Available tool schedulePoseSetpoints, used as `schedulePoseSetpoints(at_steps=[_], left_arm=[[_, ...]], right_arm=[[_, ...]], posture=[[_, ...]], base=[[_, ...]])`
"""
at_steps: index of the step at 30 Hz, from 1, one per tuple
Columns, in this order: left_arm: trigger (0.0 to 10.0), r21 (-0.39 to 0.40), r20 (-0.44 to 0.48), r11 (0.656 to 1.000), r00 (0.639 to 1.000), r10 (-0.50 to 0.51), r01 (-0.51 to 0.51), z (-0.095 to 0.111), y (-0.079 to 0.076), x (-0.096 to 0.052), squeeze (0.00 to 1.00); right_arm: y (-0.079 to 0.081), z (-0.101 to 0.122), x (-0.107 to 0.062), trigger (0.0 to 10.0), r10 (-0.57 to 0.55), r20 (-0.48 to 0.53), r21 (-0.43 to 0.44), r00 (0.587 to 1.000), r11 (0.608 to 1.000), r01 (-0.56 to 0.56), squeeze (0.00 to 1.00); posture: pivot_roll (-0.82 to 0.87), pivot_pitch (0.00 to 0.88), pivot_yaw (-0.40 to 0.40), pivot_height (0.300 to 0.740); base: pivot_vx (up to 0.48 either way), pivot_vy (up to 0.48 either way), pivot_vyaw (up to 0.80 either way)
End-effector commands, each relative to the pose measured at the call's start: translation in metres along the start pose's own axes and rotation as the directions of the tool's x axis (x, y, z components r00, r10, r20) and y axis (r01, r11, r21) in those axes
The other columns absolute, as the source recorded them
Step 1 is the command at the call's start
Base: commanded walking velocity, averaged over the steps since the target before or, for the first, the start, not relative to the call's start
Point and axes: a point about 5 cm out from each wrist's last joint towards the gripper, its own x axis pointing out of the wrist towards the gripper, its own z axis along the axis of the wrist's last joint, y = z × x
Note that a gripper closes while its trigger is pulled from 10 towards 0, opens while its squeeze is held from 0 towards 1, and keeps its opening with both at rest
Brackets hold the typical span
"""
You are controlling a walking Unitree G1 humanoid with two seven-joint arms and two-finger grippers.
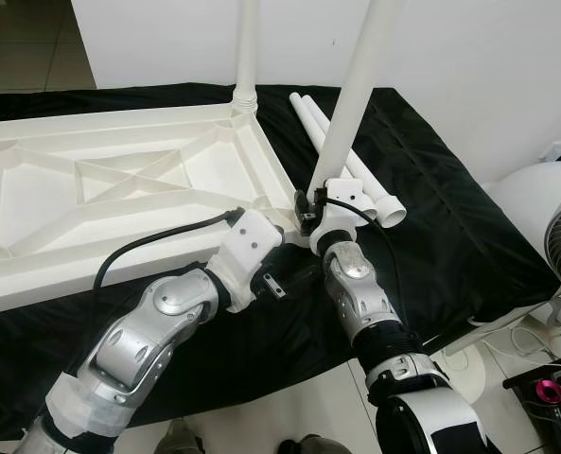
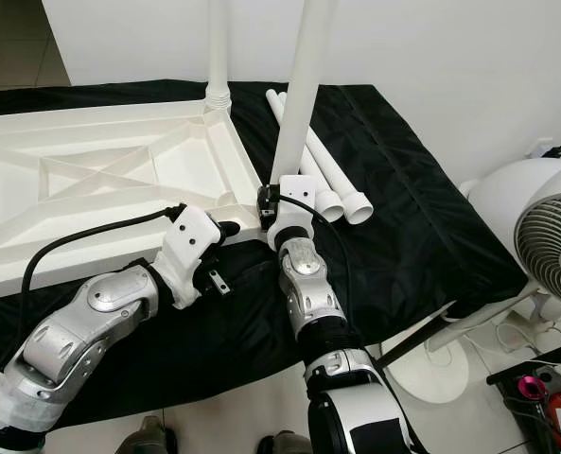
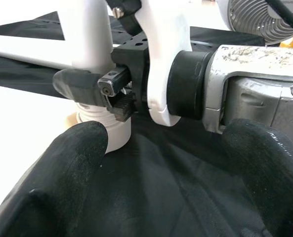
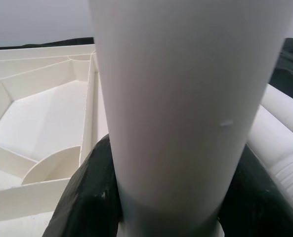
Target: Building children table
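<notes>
Left gripper [image 3: 156,163]: nearest the camera, low over the black cloth [image 1: 431,218]; its two black fingers [image 3: 67,163] stand apart with nothing between them, pointing at the base of the gripped leg.

Right gripper [image 1: 310,210]: just ahead of the left fingers, at the near corner of the tabletop; its black fingers [image 4: 82,197] are clamped on either side of a white table leg.

Gripped leg [image 1: 356,95]: a white tube held between the right fingers, tilted slightly, rising from the fingers out past the top of the head view. Its ribbed lower end sits just below the fingers, at the tabletop corner; whether it is seated in a socket cannot be told.

Tabletop [image 1: 119,189]: white, lying upside down on the cloth with its ribbed underside and diagonal braces showing, stretching away to the left of the right fingers.

Fitted leg [image 1: 247,47]: a second white tube standing upright at the tabletop's far corner, beyond the right fingers.

Loose legs [image 1: 356,170]: two white tubes lying side by side on the cloth, just to the right of and beyond the right fingers, touching each other.

Fan [image 2: 545,236]: white, well off to the right of the fingers, past the cloth's edge.
</notes>
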Motion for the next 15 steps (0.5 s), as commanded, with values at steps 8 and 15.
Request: schedulePoseSetpoints(at_steps=[8,15], left_arm=[[10.0,-0.004,-0.006,0.996,0.996,-0.089,0.089,-0.002,-0.009,0.0,0.0],[10.0,-0.001,-0.009,0.995,0.995,-0.099,0.099,-0.004,-0.01,-0.001,0.0]], right_arm=[[-0.015,0.001,-0.006,10.0,-0.004,0.015,0.013,1.0,1.0,0.004,1.0],[-0.038,0.006,-0.015,10.0,-0.048,0.068,-0.046,0.997,0.998,0.051,1.0]], posture=[[0.03,0.032,-0.106,0.74],[0.03,0.023,-0.102,0.74]], base=[[0.0,0.0,0.0],[0.0,0.0,0.0]])
